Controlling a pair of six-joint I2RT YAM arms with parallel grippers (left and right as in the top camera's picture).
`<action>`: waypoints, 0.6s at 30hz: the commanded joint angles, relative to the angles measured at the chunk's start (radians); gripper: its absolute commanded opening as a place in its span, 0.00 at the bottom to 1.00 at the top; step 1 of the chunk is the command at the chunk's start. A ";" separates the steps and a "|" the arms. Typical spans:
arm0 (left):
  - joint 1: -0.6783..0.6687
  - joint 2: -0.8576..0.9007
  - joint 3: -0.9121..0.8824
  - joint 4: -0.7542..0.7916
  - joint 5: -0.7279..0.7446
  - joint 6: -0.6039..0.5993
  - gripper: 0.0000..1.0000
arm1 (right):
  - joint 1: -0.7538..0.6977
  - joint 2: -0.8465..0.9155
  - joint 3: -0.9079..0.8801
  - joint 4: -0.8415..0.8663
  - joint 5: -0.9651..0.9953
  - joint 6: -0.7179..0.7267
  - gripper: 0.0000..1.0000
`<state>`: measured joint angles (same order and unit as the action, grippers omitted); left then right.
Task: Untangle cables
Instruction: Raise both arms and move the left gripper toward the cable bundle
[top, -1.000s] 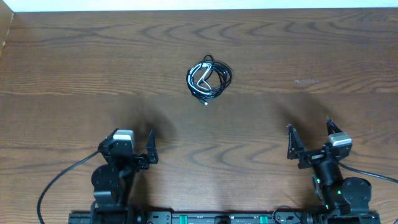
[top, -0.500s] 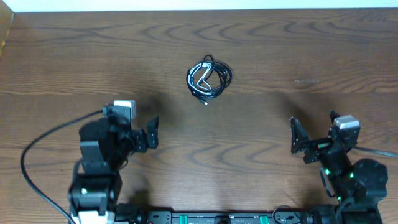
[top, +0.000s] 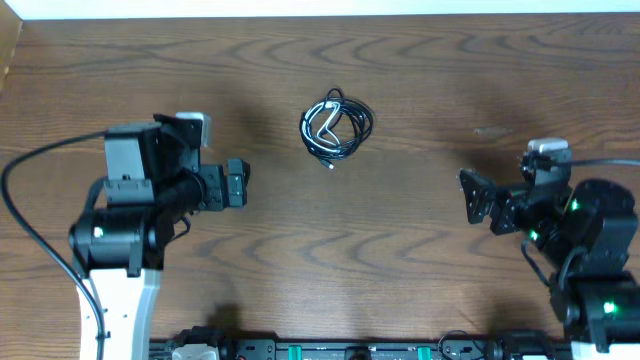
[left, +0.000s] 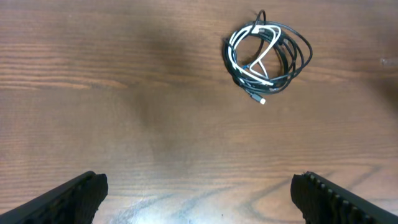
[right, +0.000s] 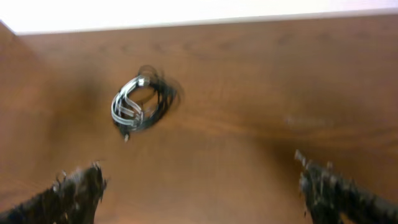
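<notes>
Black-and-white cables, light and limp, coiled toward the far edge of the desk, seem best pinched at an outer loop; left gripper and right gripper both gape empty.

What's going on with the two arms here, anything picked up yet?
Nothing is gripped. The cables, black ones tangled with a white one in a small coil, lie untouched on the table, between the two arms and farther out from the bases. The left gripper and right gripper are both open and empty, set apart from the bundle on either side. Both wrist cameras have the coil in view ahead of the fingers, so untangling has not begun.
</notes>
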<state>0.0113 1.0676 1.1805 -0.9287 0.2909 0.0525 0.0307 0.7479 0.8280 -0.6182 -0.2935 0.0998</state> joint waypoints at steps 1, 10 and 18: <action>0.004 0.060 0.116 -0.061 0.016 0.006 0.99 | 0.009 0.089 0.126 -0.070 -0.053 -0.055 0.99; 0.004 0.248 0.434 -0.242 0.042 0.006 0.99 | 0.009 0.359 0.451 -0.269 -0.089 -0.107 0.99; 0.004 0.380 0.619 -0.259 0.042 0.006 0.99 | 0.010 0.512 0.608 -0.322 -0.155 -0.124 0.99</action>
<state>0.0113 1.4231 1.7618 -1.2186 0.3168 0.0525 0.0307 1.2316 1.4014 -0.9493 -0.3958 -0.0010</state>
